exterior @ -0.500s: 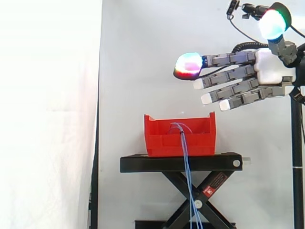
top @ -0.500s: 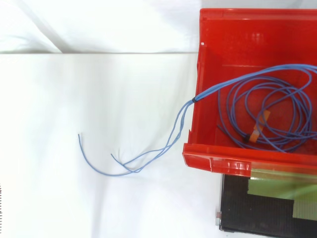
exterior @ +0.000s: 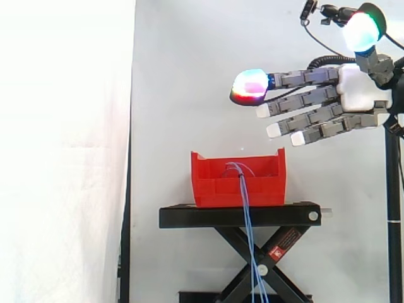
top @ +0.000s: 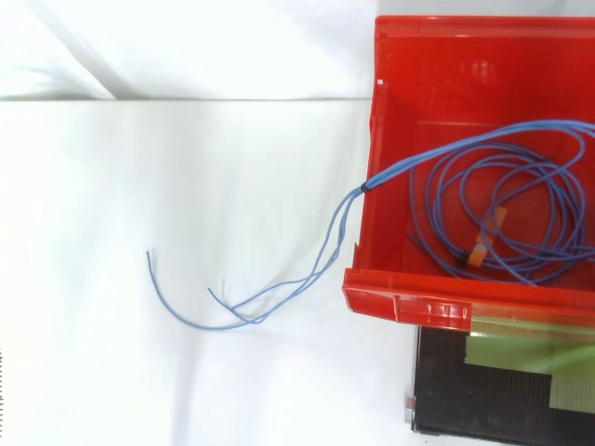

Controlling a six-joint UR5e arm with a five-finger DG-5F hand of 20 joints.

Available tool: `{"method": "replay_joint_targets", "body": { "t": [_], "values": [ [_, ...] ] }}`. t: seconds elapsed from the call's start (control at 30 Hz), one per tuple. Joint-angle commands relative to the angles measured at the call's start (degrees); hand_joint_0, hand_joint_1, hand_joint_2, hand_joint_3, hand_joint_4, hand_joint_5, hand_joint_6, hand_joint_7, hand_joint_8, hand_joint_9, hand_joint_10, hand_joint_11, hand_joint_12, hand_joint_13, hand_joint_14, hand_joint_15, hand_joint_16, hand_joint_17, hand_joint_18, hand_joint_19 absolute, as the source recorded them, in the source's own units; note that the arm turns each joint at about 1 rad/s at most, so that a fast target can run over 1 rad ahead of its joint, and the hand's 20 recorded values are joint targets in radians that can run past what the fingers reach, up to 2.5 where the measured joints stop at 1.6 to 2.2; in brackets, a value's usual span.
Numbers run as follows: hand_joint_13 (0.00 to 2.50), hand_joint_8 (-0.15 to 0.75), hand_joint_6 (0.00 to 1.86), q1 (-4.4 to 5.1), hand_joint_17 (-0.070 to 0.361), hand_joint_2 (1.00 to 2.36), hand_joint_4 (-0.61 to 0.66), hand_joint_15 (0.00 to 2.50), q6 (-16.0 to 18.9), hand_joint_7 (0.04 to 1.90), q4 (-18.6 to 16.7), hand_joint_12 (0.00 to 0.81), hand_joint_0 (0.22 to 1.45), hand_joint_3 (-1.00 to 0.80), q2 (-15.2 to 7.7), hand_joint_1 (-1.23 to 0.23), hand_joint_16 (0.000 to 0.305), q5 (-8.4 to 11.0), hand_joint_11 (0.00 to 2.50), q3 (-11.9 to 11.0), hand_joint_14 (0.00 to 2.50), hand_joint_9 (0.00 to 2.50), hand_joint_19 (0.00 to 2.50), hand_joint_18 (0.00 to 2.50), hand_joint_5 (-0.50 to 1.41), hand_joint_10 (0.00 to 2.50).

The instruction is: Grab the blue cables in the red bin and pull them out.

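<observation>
A red bin [exterior: 238, 180] stands on a black scissor stand [exterior: 240, 216]. Thin blue cables [top: 502, 200] lie coiled inside the bin [top: 400, 167], bound with an orange tie. A bundle of them crosses the bin's left wall, and their loose ends [top: 232, 307] trail over the white surface below. In the side view the cables [exterior: 246, 214] hang down the bin's front past the stand. My hand [exterior: 353, 88] hovers high above and to the right of the bin, well clear of it. Its fingers [exterior: 297, 101] stretch out straight toward the left, holding nothing.
A white curtain [exterior: 63, 151] hangs behind and to the left. A black pole [exterior: 394, 221] rises at the right edge of the side view. In the top view the stand's black top [top: 483, 390] shows below the bin.
</observation>
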State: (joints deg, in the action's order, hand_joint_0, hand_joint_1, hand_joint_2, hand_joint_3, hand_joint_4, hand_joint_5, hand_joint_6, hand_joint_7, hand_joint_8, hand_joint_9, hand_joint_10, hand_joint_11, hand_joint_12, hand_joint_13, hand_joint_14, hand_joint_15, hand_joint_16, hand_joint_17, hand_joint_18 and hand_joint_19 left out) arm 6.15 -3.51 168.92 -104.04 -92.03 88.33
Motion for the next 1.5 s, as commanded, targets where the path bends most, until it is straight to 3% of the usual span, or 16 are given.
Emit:
{"method": "replay_joint_targets", "body": {
  "t": [0.0, 0.5, 0.83, 1.07, 1.23, 1.47],
  "values": [
    [0.00, 0.167, 0.01, 0.00, 0.106, 1.00, 0.13, 0.33, -0.1, 0.18, 0.0, 0.317, 0.77, -1.00, 0.0, -0.76, 0.047, -0.08, 0.13, 0.0, 0.01, 0.00, 0.53, 0.00, 0.00, 0.00],
    [0.00, 0.169, 0.01, 0.18, 0.104, 1.00, 0.14, 0.33, -2.4, 0.19, -0.4, 0.315, 0.77, -1.00, 0.0, -0.76, 0.046, 0.45, 0.13, 0.0, 0.01, 0.00, 0.54, 0.00, 0.00, 0.00],
    [0.00, 0.179, 0.00, 0.88, 0.106, 1.00, 0.15, 0.31, -7.3, 0.17, -2.4, 0.319, 0.77, -1.00, -0.1, -0.78, 0.047, 5.10, 0.10, 0.1, 0.01, 0.00, 0.50, 0.00, 0.03, 0.00],
    [0.00, 0.179, 0.00, 1.14, 0.105, 1.00, 0.15, 0.31, -7.3, 0.17, -4.0, 0.319, 0.78, -1.00, -0.1, -0.78, 0.047, 6.42, 0.11, 0.0, 0.01, 0.00, 0.50, 0.00, 0.03, 0.00],
    [0.00, 0.179, 0.00, 1.76, 0.104, 1.00, 0.15, 0.31, -7.3, 0.17, -7.0, 0.319, 0.78, -1.00, -0.1, -0.78, 0.046, 9.50, 0.10, 0.0, 0.01, 0.00, 0.50, 0.00, 0.03, 0.00],
    [0.00, 0.179, 0.01, 2.55, 0.105, 1.00, 0.15, 0.31, -7.3, 0.17, -8.4, 0.319, 0.78, -1.00, -0.1, -0.78, 0.046, 11.08, 0.11, 0.0, 0.01, 0.00, 0.50, 0.00, 0.04, 0.00]
  ]
}}
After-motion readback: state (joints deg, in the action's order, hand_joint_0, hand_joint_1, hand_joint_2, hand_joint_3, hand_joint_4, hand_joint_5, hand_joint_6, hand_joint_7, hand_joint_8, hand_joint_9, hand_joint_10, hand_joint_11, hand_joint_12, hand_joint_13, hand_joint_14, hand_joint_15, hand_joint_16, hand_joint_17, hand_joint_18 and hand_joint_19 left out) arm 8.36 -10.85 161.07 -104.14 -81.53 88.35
